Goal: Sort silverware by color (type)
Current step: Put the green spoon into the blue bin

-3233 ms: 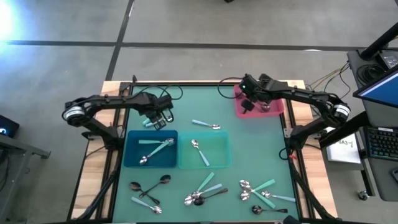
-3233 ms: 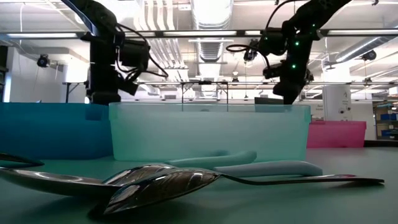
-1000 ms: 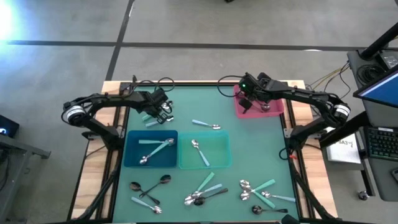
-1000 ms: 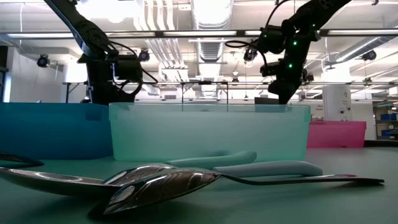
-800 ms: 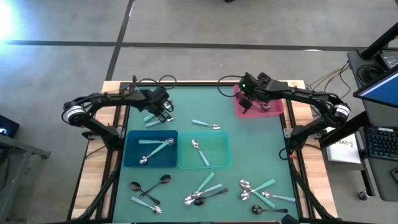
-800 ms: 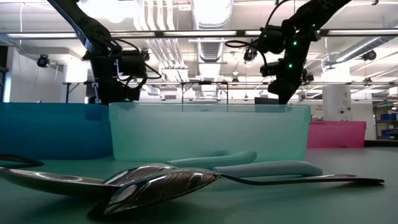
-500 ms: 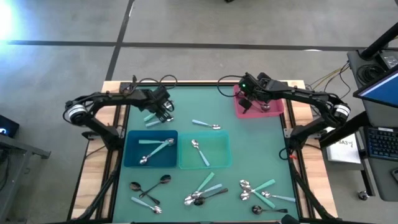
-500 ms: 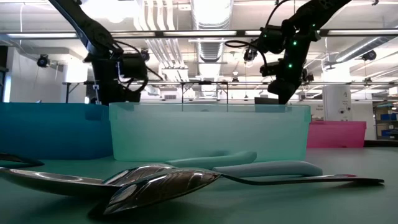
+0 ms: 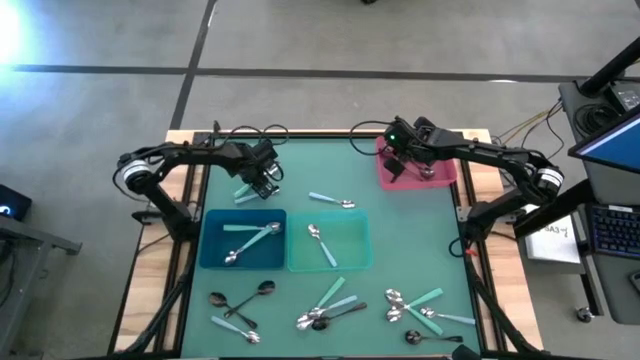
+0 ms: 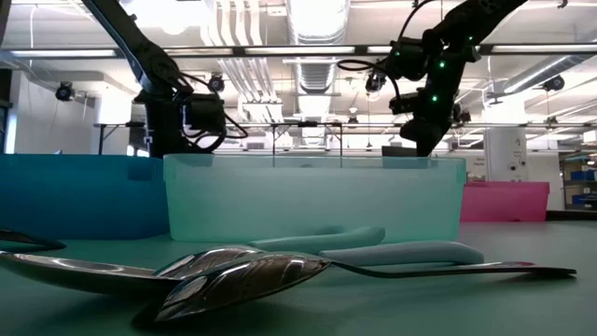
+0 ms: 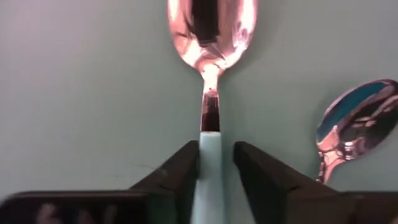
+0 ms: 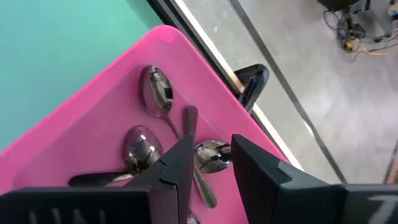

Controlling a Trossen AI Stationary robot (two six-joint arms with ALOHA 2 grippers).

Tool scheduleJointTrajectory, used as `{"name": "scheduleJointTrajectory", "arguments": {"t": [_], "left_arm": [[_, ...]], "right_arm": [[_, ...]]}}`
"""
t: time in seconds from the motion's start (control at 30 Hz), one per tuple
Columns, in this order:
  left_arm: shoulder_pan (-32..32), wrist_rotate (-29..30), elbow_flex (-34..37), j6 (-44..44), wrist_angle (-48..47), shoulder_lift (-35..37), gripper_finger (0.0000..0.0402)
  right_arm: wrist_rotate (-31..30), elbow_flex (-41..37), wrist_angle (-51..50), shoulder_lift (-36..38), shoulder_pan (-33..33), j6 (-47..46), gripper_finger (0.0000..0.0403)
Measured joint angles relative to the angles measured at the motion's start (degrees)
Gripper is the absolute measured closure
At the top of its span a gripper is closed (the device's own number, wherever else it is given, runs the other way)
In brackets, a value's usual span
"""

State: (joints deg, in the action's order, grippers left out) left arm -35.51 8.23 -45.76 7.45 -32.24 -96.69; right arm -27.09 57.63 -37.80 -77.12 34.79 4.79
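Seen from above, a green mat covers the worktop, with both dark arms reaching in from the left and right sides.

In the upper left of the frame, the left gripper is down at the mat. Its wrist camera shows the two dark fingers nearly closed around the pale teal handle of a silver-bowled spoon, one finger on each side. The polished bowl is a smooth oval that mirrors the light. A second shiny spoon bowl lies just beside it on the mat.

Below that gripper sits a deep blue square plastic bin holding a few teal-handled spoons. Touching its right side is a translucent teal square bin with one spoon inside. Another teal-handled spoon lies loose on the mat above the two bins.

Along the lower edge, loose spoons lie in three clusters: dark ones and teal-handled ones mixed.

In the upper right, the right gripper hangs over a glossy pink square bin. Its fingers stand slightly apart and hold nothing. The bin contains several dark, shiny spoons.
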Motion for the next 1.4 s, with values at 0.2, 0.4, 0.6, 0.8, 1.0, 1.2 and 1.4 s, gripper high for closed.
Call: {"name": "scheduleJointTrajectory", "arguments": {"t": [0.2, 0.4, 0.6, 0.8, 1.0, 1.2, 1.4], "left_arm": [[-1.3, -1.1, 0.8, 1.9, -0.1, 3.0, 0.0374], [-1.5, -1.1, 1.4, 2.1, -2.1, 8.1, 0.0373], [-0.6, -5.3, 1.1, 2.7, -0.5, 15.6, 0.0373], [4.8, -13.0, 1.1, 7.6, 0.2, 24.6, 0.0373], [19.5, -15.8, 0.9, 13.6, 0.1, 31.5, 0.0373], [34.9, -13.4, 0.9, 23.5, -5.9, 32.8, 0.0367], [41.1, -13.0, 0.9, 32.8, -14.9, 31.3, 0.0364]], "right_arm": [[0.7, 0.0, 0.3, 0.0, 0.0, -0.3, 0.0306], [0.7, 0.0, 0.2, 0.0, 0.0, -0.3, 0.031], [0.7, 0.0, 0.4, 0.0, 0.0, -1.8, 0.031], [1.0, 0.0, 0.4, 0.0, 0.0, -3.2, 0.0317], [6.3, 0.0, 1.3, 0.0, 0.0, -3.5, 0.0314], [19.1, -0.6, 7.5, 0.0, 0.0, -3.5, 0.0321], [22.6, -2.0, 14.8, 0.0, -2.1, -4.2, 0.0319]]}}
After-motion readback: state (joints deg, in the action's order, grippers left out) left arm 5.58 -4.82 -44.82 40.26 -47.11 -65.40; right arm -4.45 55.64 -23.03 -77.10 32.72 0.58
